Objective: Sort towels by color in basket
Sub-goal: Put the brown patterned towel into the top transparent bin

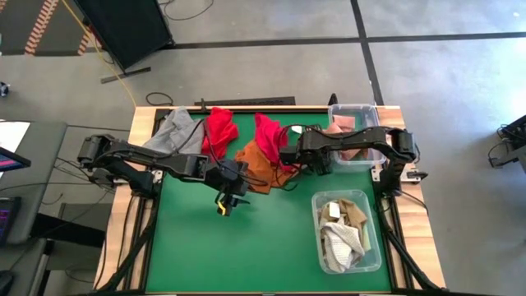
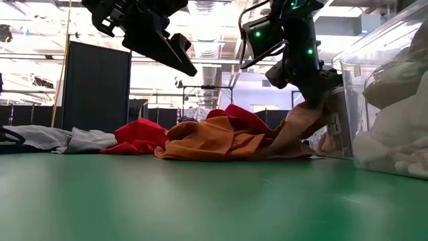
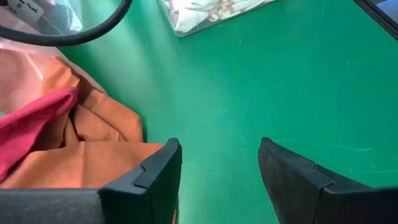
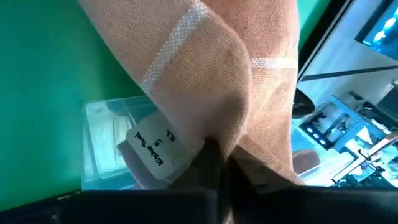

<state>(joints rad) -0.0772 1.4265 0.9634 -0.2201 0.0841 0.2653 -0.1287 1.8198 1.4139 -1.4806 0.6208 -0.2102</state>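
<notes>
A heap of towels lies along the table's far side: grey (image 1: pixel 177 133), red (image 1: pixel 220 127), a second red (image 1: pixel 269 136) and orange (image 1: pixel 256 164). My right gripper (image 2: pixel 314 94) is at the heap's right end, shut on a peach-tan towel with white stripes (image 4: pixel 205 74). My left gripper (image 1: pixel 223 201) hangs open above the bare green table, just near of the orange towel (image 3: pixel 81 162), with nothing between its fingers. My right gripper pinches a bunched fold of the peach-tan towel between its two fingers, right beside the white tag (image 4: pixel 155 146). The fingers slant down from above. The towel drapes below the gripper, and its lower part (image 2: pixel 291 137) lies on the table against the orange towel.
A clear bin (image 1: pixel 355 108) with pinkish towels stands at the far right. A second clear bin (image 1: pixel 316 201) with white and tan towels stands near right. Bare green table (image 1: pixel 230 255) spreads at the near left.
</notes>
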